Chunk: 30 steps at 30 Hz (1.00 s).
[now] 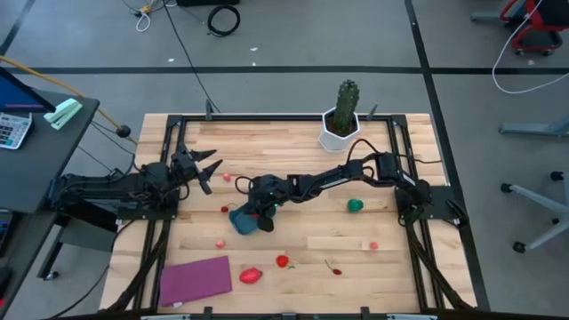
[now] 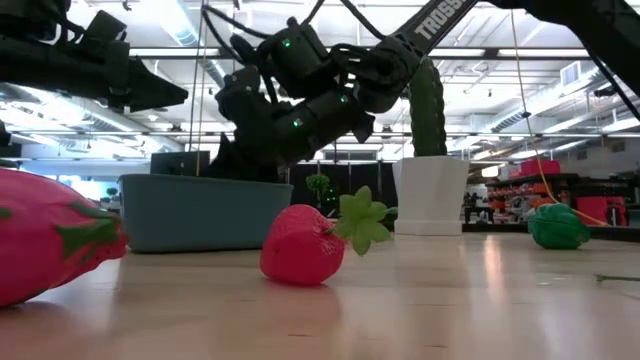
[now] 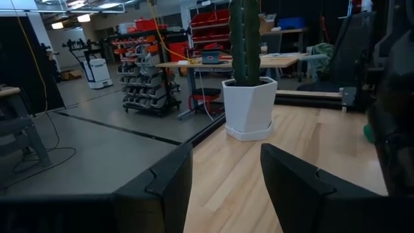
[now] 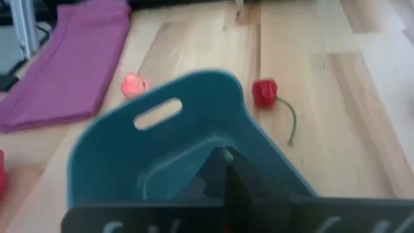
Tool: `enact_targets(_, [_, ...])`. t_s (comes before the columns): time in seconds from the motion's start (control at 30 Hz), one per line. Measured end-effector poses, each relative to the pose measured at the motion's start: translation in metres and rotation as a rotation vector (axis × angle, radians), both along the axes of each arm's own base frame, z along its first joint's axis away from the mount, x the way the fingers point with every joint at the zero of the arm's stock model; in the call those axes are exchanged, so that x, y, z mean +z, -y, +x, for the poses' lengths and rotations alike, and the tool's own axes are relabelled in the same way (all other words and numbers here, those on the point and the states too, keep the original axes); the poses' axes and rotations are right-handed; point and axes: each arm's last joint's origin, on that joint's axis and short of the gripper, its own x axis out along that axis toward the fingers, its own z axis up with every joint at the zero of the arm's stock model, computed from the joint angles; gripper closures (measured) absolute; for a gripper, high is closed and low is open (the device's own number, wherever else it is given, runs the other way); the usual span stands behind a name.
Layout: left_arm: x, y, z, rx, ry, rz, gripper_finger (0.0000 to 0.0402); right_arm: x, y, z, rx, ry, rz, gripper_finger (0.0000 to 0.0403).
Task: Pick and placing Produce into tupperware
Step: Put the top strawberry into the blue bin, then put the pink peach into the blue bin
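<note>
The teal tupperware stands on the wooden table left of centre; it also shows in the low view and the right wrist view. My right gripper hovers over its open top, fingers shut and pointing down into it. My left gripper is open and empty, raised at the table's left. Produce lies loose on the table: a red strawberry, a green piece, a pink piece and a red stemmed piece. My right gripper shows a tiny pale green bit at its shut fingertips, above the tupperware's floor. I cannot tell whether it is a held piece of produce or what part it is. The fingers come from above, slanting down into the tupperware.
A tall green cactus in a white pot stands at the far edge. A flat purple mat lies at the near left. A large pink and green fruit lies close to the low camera. More small red and pink pieces are scattered along the near half.
</note>
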Motion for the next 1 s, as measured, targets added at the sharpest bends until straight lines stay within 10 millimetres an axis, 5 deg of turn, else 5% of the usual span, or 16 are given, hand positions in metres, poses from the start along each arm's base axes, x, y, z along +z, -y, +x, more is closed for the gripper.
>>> enact_targets(0.53, [0.000,0.000,0.000,0.000,0.002,-0.009,0.0212,0.007,0.003,-0.001,0.035,0.020,-0.070,0.0295])
enact_targets(0.77, [-0.015,-0.001,-0.001,0.018,-0.082,-0.118,0.0212,0.067,0.010,-0.014,0.014,0.070,-0.113,0.0258])
enact_targets(1.0, [-0.038,-0.002,-0.008,0.091,-0.220,-0.334,0.0212,0.140,0.024,-0.061,-0.052,-0.043,-0.206,0.0259])
